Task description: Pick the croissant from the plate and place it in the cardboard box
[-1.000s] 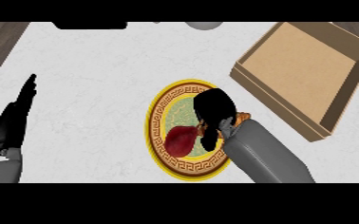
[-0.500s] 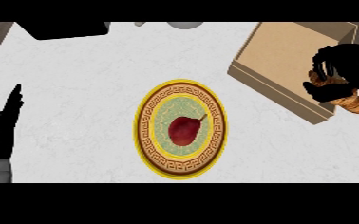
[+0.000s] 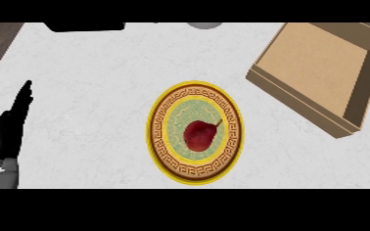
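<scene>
A round plate (image 3: 162,127) with a yellow rim and a patterned brown band lies in the middle of the white counter. On it rests a dark red pear (image 3: 200,133). No croissant shows on the plate or anywhere else in view. The cardboard box (image 3: 318,68) sits open at the upper right, and the part of its floor that shows is bare. My left hand (image 3: 13,122) rests at the left edge, fingers straight and pointing up, holding nothing. My right hand is out of view.
A dark object (image 3: 84,27) sits at the counter's far edge, upper left. A grey round thing (image 3: 205,25) peeks in at the top centre. The counter's left corner shows a darker surface (image 3: 9,32).
A second ago my right hand was on the plate over the croissant. Half a second ago it held the croissant over the box. Now that hand and the croissant are gone from view.
</scene>
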